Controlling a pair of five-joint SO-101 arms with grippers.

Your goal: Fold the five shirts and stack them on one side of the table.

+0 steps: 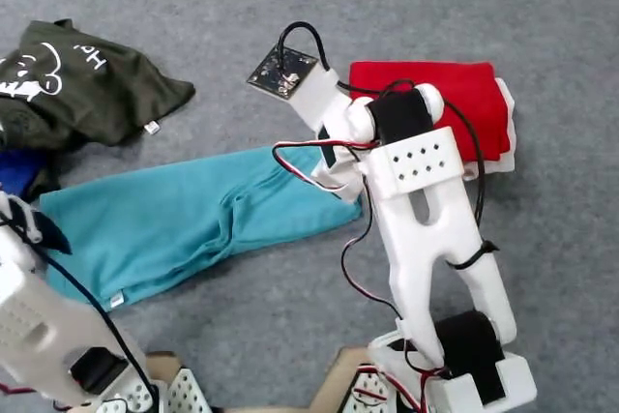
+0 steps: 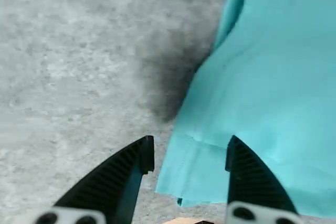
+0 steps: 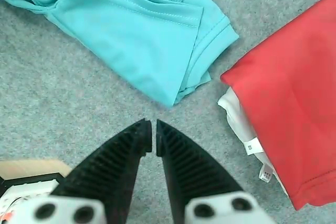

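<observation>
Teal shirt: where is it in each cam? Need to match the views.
High view: teal shirt stretches from the table's left side to its centre, nearer the arms than the dark green shirt.
Left wrist view: its hem corner lies under the open left tool.
Right wrist view: its sleeve end lies just ahead of the shut right tool, beside the red shirt.
Shared landmark: the grey table cover.

A teal shirt (image 1: 193, 220) lies loosely flattened, its hem corner between the left gripper (image 2: 190, 145) fingertips and its sleeve just ahead of the right gripper (image 3: 154, 127) fingertips. Beside that sleeve, a folded red shirt (image 1: 430, 94) rests on a white shirt (image 1: 505, 154). Beyond the left fingertips, a crumpled dark green shirt (image 1: 77, 84) overlaps a blue shirt (image 1: 14, 171).
</observation>
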